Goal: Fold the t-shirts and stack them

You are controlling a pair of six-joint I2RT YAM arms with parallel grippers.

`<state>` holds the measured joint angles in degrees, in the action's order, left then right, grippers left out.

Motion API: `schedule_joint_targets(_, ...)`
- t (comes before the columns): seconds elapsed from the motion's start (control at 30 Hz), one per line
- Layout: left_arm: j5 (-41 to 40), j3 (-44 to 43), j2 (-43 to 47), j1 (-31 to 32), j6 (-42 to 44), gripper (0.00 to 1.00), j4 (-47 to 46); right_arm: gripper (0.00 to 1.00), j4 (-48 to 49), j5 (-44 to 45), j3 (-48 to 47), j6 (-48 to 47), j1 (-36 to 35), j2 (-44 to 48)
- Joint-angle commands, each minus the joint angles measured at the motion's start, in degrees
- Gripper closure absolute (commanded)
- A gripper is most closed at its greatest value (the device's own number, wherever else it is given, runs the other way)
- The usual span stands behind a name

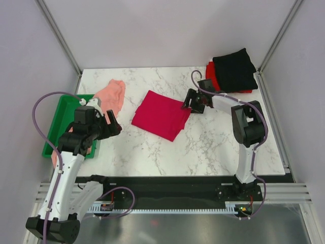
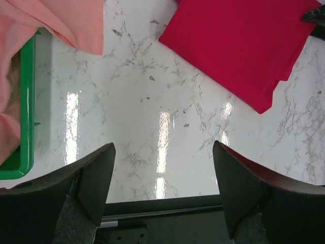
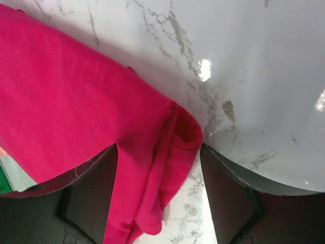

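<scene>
A folded crimson t-shirt [image 1: 161, 115] lies in the middle of the marble table; it also shows in the left wrist view [image 2: 244, 46] and the right wrist view [image 3: 76, 101]. My right gripper [image 1: 189, 105] is open, its jaws straddling the shirt's right corner [image 3: 177, 137] low over the table. A salmon-pink t-shirt [image 1: 111, 96] lies crumpled, draped from the table into the green tray [image 1: 57, 122]. A black t-shirt [image 1: 234, 70] sits folded on a bright red one [image 1: 213, 76] at the back right. My left gripper [image 1: 112, 127] is open and empty above bare table [image 2: 162, 168].
The green tray stands at the table's left edge, its rim in the left wrist view [image 2: 28, 101]. Grey walls and metal posts enclose the table. The dark front rail [image 2: 167, 208] shows below the left fingers.
</scene>
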<state>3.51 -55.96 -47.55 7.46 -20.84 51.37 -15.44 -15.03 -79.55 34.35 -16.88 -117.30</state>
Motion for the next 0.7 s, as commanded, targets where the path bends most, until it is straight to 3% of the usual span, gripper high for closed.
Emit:
schedule_joint_targets(0.0,-3.3,-0.7,2.5,-0.2,0.6,0.15,0.0,0.31,2.7,-0.8,-0.6,1.0,-1.7,-4.2)
schedule_joint_targets(0.13,-6.2,-1.5,3.8,-0.2,-0.4,0.05,2.0,0.52,5.3,-3.5,-1.1,1.4,-2.5,-6.4)
schedule_joint_targets(0.17,-6.8,-1.9,4.1,-0.2,-0.8,0.00,2.6,0.67,6.2,-3.5,-1.1,0.7,-2.5,-6.6)
schedule_joint_targets(0.27,-5.6,-1.3,7.0,-0.2,-2.4,0.00,3.6,0.88,5.1,-1.6,-0.9,-2.0,-2.3,-5.3)
schedule_joint_targets(0.4,-0.4,2.0,8.3,-0.2,-5.6,0.00,4.4,1.00,-0.1,3.1,-1.8,-8.1,-1.9,2.0)
schedule_joint_targets(0.5,2.8,3.8,9.6,-0.2,-4.8,0.02,4.5,1.00,-8.4,8.8,-6.7,-13.9,-1.6,6.5)
schedule_joint_targets(0.67,-1.1,8.2,15.8,-0.2,-11.1,0.03,1.4,1.00,-17.1,14.7,-15.0,-24.1,0.6,11.3)
